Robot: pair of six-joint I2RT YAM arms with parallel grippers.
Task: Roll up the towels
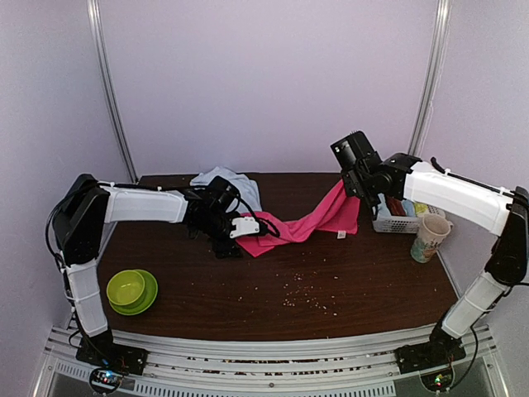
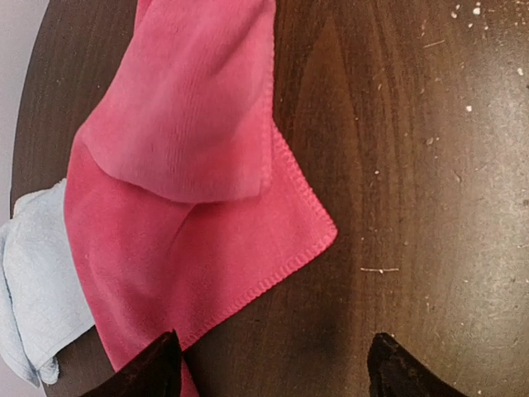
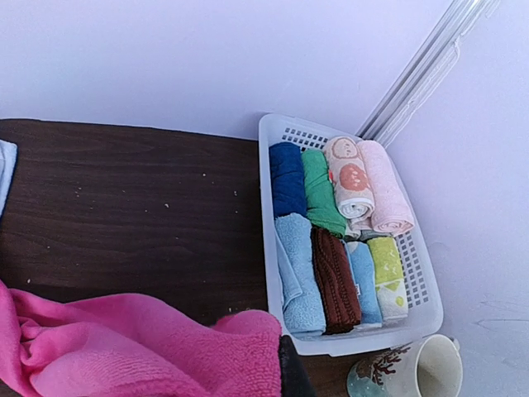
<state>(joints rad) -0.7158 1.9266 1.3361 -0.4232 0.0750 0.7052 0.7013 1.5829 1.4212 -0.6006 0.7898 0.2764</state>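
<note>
Pink towel (image 1: pixel 307 222) hangs pinched in the right gripper (image 1: pixel 351 186) — the left gripper (image 2: pixel 277 372), wide open, should grab its low corner and pull it flat on the table (image 1: pixel 347 289).

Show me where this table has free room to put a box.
Free: the near middle of the table, between green bowl and cup, before the pink towel; only crumbs there. Also the far strip behind that towel, right of the blue towel. Crowded: the right edge, by the basket.
</note>
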